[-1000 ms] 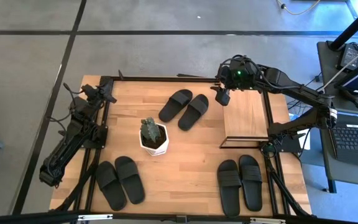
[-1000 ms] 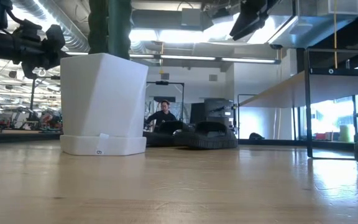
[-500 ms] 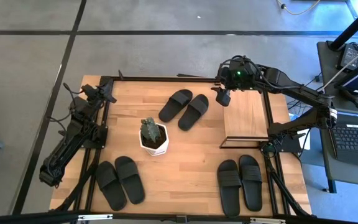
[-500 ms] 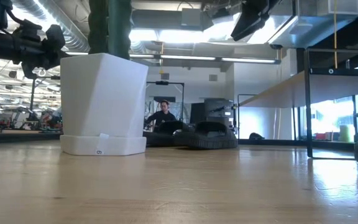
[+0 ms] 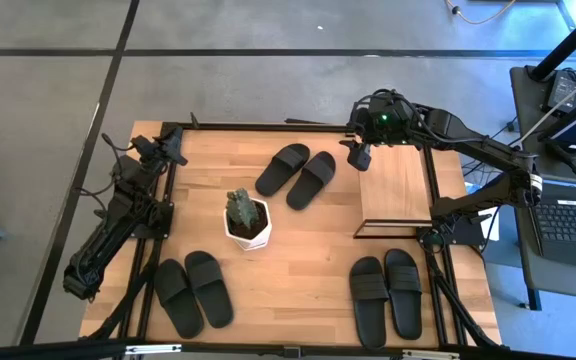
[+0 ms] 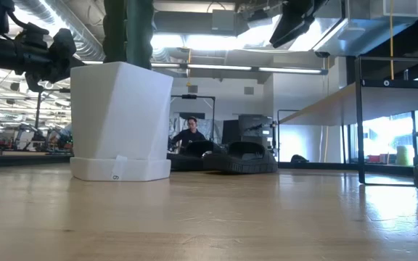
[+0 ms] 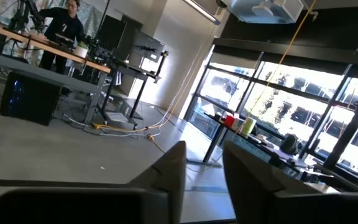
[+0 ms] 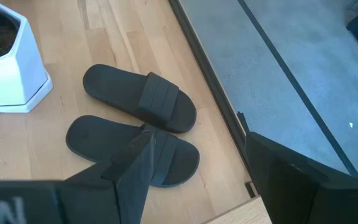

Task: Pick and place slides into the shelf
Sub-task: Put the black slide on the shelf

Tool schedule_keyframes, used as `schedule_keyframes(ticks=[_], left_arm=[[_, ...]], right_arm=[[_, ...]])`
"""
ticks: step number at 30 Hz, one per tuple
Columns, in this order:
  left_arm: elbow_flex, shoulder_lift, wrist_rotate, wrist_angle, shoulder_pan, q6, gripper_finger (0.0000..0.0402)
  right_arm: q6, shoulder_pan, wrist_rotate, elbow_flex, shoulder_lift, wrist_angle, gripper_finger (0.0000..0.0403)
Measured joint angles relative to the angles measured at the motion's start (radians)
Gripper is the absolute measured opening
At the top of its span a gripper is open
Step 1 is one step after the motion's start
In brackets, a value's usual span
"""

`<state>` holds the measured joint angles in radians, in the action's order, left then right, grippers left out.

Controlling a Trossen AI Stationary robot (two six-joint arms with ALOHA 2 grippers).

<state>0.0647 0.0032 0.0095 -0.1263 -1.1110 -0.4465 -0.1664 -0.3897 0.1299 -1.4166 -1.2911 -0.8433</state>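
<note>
Left gripper (image 5: pixel 175 151) waits at the far left edge of the table (image 5: pixel 298 270), its arm folded back along that side; in its wrist view the two fingers (image 7: pixel 176 171) stand a little apart with nothing between them. Near the left front corner lies one pair of slides (image 5: pixel 193 290). To their right, toward the middle, stands a white pot (image 5: pixel 248 222) holding a cactus (image 5: pixel 239 205). Farther back, a second pair of slides (image 5: pixel 297 176) lies side by side at a slant. Right gripper (image 5: pixel 358 155) hangs just beside that pair, at the shelf's far left corner, fingers (image 8: pixel 138 168) partly open and empty. Next comes the shelf (image 5: pixel 396 190), its board bare. A third pair of slides (image 5: pixel 386 292) lies near the right front corner.
</note>
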Motion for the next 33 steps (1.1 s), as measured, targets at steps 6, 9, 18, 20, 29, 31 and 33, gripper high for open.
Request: schedule_keyframes(ticks=[6, 9, 18, 20, 29, 31, 33], left_arm=[[0.000, 0.000, -0.001, -0.070, 0.000, 0.008, 0.0172], [0.000, 0.000, -0.001, -0.110, 0.000, 0.007, 0.0186], [0.000, 0.000, 0.088, -0.201, 0.000, -0.094, 0.0188], [0.027, 0.001, 0.167, -0.232, 0.000, -0.090, 0.0187], [0.482, 0.111, 0.376, -0.033, 0.035, 0.210, 0.0183], [0.607, 0.171, 0.408, 0.072, 0.041, 0.251, 0.0183], [0.721, 0.239, 0.460, 0.158, 0.043, 0.285, 0.0183]], right_arm=[[0.000, 0.000, 0.000, 0.000, 0.000, 0.000, 0.0251], [0.000, 0.000, 0.000, 0.000, 0.000, 0.001, 0.0251], [0.000, 0.000, 0.000, 0.000, 0.000, 0.001, 0.0251], [0.000, 0.000, 0.000, 0.000, 0.000, 0.001, 0.0251], [-0.028, 0.000, 0.000, 0.000, 0.000, 0.016, 0.0251], [-0.029, 0.000, 0.000, 0.000, 0.000, 0.022, 0.0251], [-0.029, 0.000, 0.000, 0.000, 0.000, 0.025, 0.0251]])
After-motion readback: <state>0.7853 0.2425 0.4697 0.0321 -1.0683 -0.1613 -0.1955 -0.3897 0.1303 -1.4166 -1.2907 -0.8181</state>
